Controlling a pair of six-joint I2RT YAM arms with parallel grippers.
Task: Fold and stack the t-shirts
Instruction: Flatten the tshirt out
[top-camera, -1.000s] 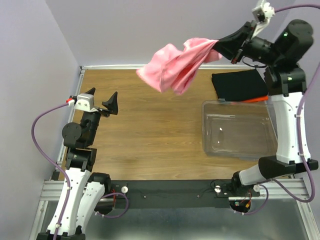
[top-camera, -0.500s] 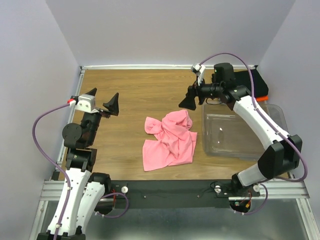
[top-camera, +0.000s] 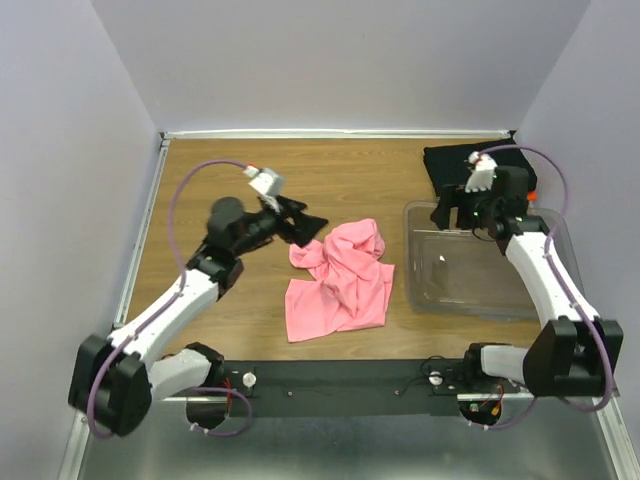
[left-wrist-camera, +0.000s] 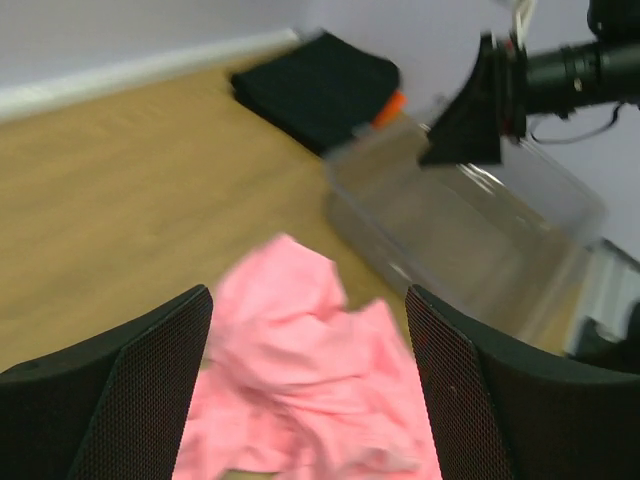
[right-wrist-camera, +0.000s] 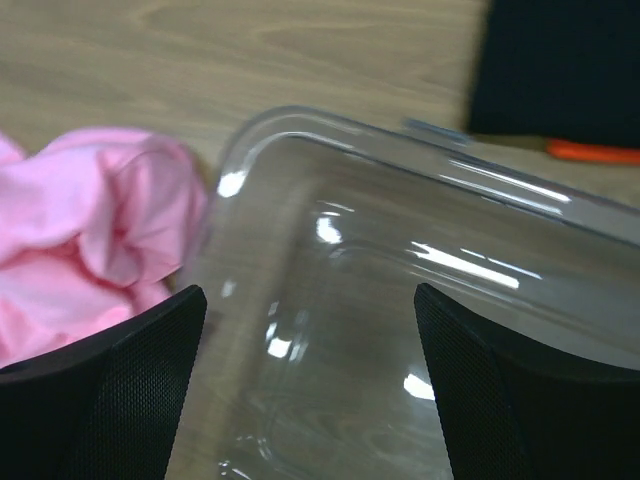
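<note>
The pink t-shirt (top-camera: 340, 278) lies crumpled near the centre of the table (top-camera: 220, 170), with only its lower-left part fairly flat. The left gripper (top-camera: 300, 222) hovers at the 10 o'clock side of the heap, its fingers spread wide with nothing between them. The right gripper (top-camera: 452, 215) is held over the 11 o'clock corner of the clear bin (top-camera: 470, 285), its fingers likewise spread and empty.

The step in hand is judged to be spreading the garment before folding. A single layer at an outer edge, preferably a hem or shoulder corner, should be pinched rather than the bunched middle. A second corner should be taken by the other gripper so that the cloth can be drawn flat. The cloth should be drawn toward 9 o'clock, away from the bin wall just beside it.

Nothing is seen in the bin. The folded black t-shirt (top-camera: 462, 165) rests on the orange t-shirt (right-wrist-camera: 590, 152) at 1 o'clock on the table, behind the bin.
</note>
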